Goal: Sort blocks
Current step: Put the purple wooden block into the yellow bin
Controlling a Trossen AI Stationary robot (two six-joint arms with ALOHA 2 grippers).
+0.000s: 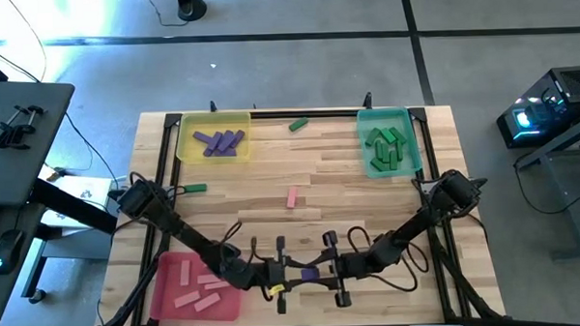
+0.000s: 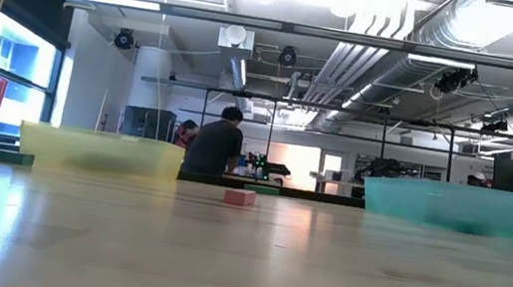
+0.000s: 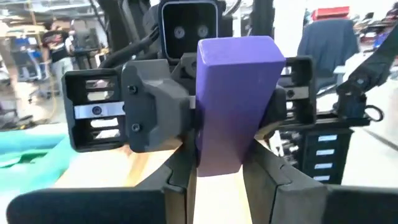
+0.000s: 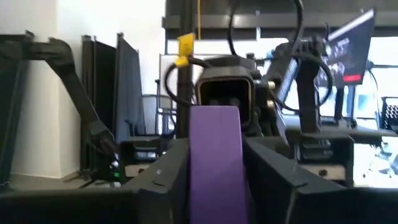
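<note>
A purple block (image 1: 308, 275) hangs above the table's near middle, between my two grippers, which face each other. My left gripper (image 1: 292, 276) comes from the left and is shut on one end of it (image 3: 217, 177). My right gripper (image 1: 325, 272) comes from the right, and its fingers flank the other end (image 4: 216, 155). Loose on the table lie a pink block (image 1: 292, 197) and two green blocks (image 1: 298, 124) (image 1: 195, 189). The low view shows neither gripper. My left gripper pinches the purple block's two long sides at the end nearest it (image 3: 214, 158), between its two fingers. The fingers come level from the table's left and lie along the block. The block is lifted clear of the table and points toward my right gripper. My right gripper has the block's opposite end (image 4: 214, 180) between its two fingers, which stand a little apart from its sides. They come about level from the table's right, along the block.
A yellow tray (image 1: 185, 147) with purple blocks stands at the far left. A teal tray (image 1: 367, 165) with green blocks stands at the far right. A pink tray (image 1: 169, 293) with pink blocks stands at the near left. A person is in the room beyond the table.
</note>
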